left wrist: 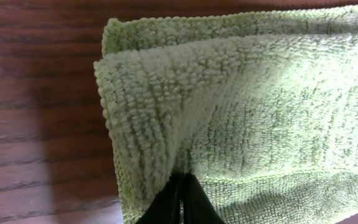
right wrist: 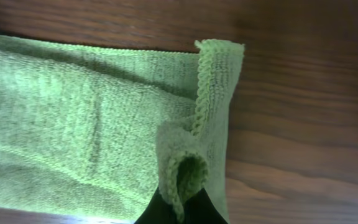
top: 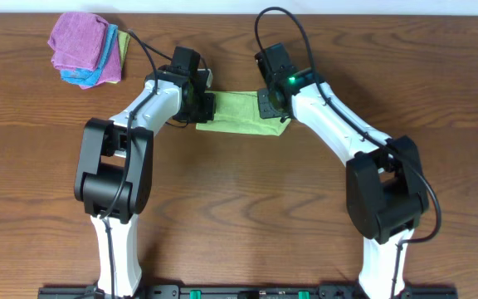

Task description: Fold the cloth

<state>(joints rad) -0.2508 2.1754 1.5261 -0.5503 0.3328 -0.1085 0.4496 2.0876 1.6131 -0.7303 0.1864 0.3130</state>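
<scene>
Overhead view: a wooden table (top: 239,199) with a lime-green cloth (top: 237,112) lying a little above the centre. The cloth forms a narrow band running left to right, folded over on itself. The left gripper (top: 207,106) sits at its left end and the right gripper (top: 270,106) at its right end. From above, the jaws themselves cannot be made out. In the top left corner, well apart from the green band, lies a pile of cloths (top: 85,50), with purple on top, light blue beneath and a green edge at the side.

Left wrist view, close up: looped terry fabric fills most of the frame, and two layers show at the cloth's left end, one lying over the other. At the bottom, the black fingers (left wrist: 166,208) are pressed tight together on the cloth's lower edge, pinching it.

Right wrist view, close up: the cloth's right end is bunched into a small raised loop. This gripper's black fingers (right wrist: 207,214) are clamped on that loop. Dark wood shows to the right.
</scene>
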